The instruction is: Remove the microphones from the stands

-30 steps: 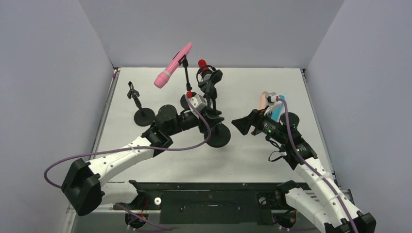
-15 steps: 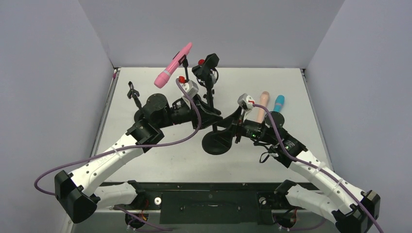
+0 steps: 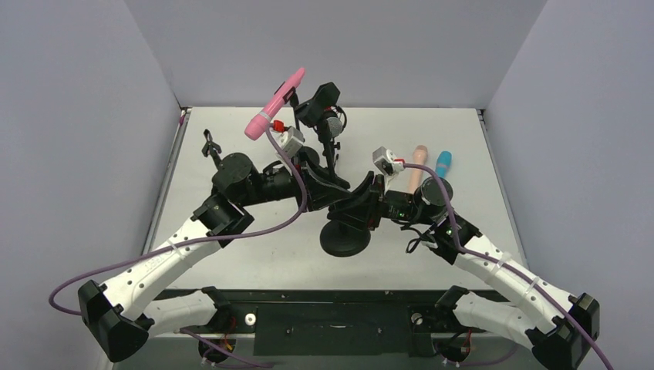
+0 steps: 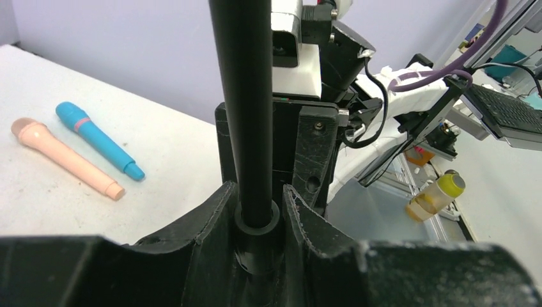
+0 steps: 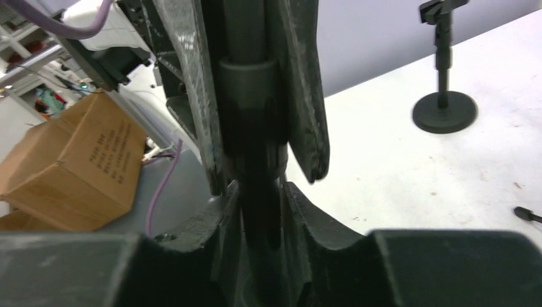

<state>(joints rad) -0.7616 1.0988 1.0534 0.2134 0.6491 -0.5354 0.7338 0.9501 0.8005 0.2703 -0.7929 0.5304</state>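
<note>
Together, 2 pincers (image 4: 259, 203) (image 5: 259, 195) grip stand (image 4: 243, 96).

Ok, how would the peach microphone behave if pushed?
The peach microphone is a tapered cylinder lying flat, so it would probably roll. It looks rigid and likely light. The blue microphone beside it might stop it.

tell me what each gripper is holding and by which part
Both hold the black microphone stand by its upright pole: the left gripper at the pole's collar, the right gripper right next to it.
</note>
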